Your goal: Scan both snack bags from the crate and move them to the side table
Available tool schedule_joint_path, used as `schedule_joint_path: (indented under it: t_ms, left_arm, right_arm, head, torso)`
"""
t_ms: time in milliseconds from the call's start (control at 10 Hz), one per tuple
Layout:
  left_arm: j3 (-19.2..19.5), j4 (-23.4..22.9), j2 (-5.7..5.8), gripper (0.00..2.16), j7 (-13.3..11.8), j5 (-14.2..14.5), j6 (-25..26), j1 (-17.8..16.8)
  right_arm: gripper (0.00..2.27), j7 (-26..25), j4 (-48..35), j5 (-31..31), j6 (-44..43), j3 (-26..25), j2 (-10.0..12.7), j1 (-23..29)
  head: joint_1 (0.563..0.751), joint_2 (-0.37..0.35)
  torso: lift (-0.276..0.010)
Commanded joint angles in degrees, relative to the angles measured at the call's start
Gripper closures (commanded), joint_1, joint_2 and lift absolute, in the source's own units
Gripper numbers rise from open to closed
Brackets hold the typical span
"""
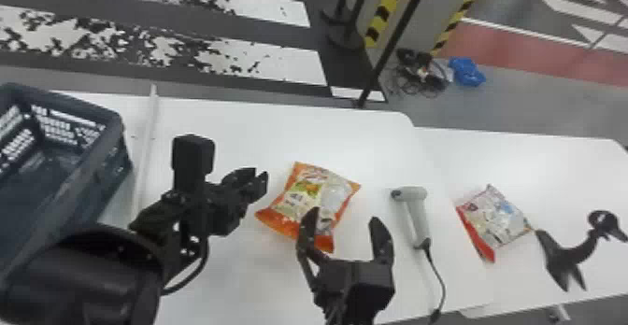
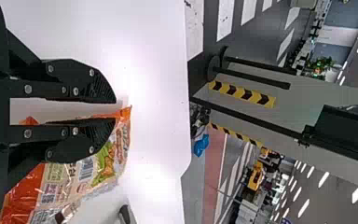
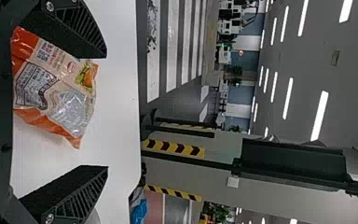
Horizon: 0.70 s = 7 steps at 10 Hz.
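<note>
A scanner (image 1: 419,223) lies between the crinkly orange bag (image 1: 303,193) and red-edged bag (image 1: 496,216); left gripper (image 1: 260,172) narrowly parted, right gripper (image 1: 344,214) spread wide.

Orange-and-cream snack bag (image 1: 299,193); yellow-black striped post (image 1: 387,9)

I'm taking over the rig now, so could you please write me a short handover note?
Left gripper: open, empty, left of the orange-and-cream plastic snack bag.
Right gripper: open wide, empty, by that bag.
Orange bag: on the white main table.
Done: red-and-white plastic snack bag is on the white side table.
Pale grey handheld scanner: between the bags.
Left: move the orange bag across; I cannot tell what's scanned.
</note>
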Motion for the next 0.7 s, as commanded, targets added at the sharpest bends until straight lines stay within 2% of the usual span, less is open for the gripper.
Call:
schedule_joint_path:
  t_ms: [0, 100, 200, 300, 400, 600]
  left_arm:
    - [0.65, -2.36, -0.15, 0.02, 0.16, -0.08, -0.03, 1.25]
    - [2.14, -5.34, -0.15, 0.06, 0.33, -0.17, -0.03, 2.74]
    - [4.6, -10.79, -0.15, 0.07, 0.25, -1.23, -0.03, 5.11]
    - [6.62, -15.89, -0.15, 0.07, 0.25, -3.42, -0.03, 7.49]
    - [9.61, -20.64, 0.7, 0.08, -0.02, -4.65, -0.03, 10.12]
    - [15.94, -26.35, 4.22, 0.08, -1.69, -5.09, -1.78, 14.69]
  right_arm:
    - [0.08, 0.01, 0.09, -0.01, 0.09, 0.07, -0.19, -0.14]
    - [0.08, 0.01, 0.09, -0.1, 0.09, 0.16, -0.36, -0.23]
    - [0.08, 0.01, 0.09, -0.36, 0.09, 0.16, -0.54, -0.23]
    - [0.08, 0.01, 0.0, -0.45, 0.09, 0.25, -0.72, -0.23]
    - [0.08, 0.01, 0.0, -0.45, 0.09, 0.42, -0.8, -0.32]
    - [0.08, 0.09, 0.35, -0.62, 0.09, 0.69, -0.98, -0.67]
  head:
    - [0.695, -0.35]
    - [0.695, -0.35]
    - [0.695, -0.35]
    - [0.695, -0.35]
    - [0.695, -0.347]
    - [0.695, -0.264]
  torso:
    - [-0.075]
    - [-0.075]
    - [-0.075]
    - [-0.075]
    - [-0.075]
    - [-0.075]
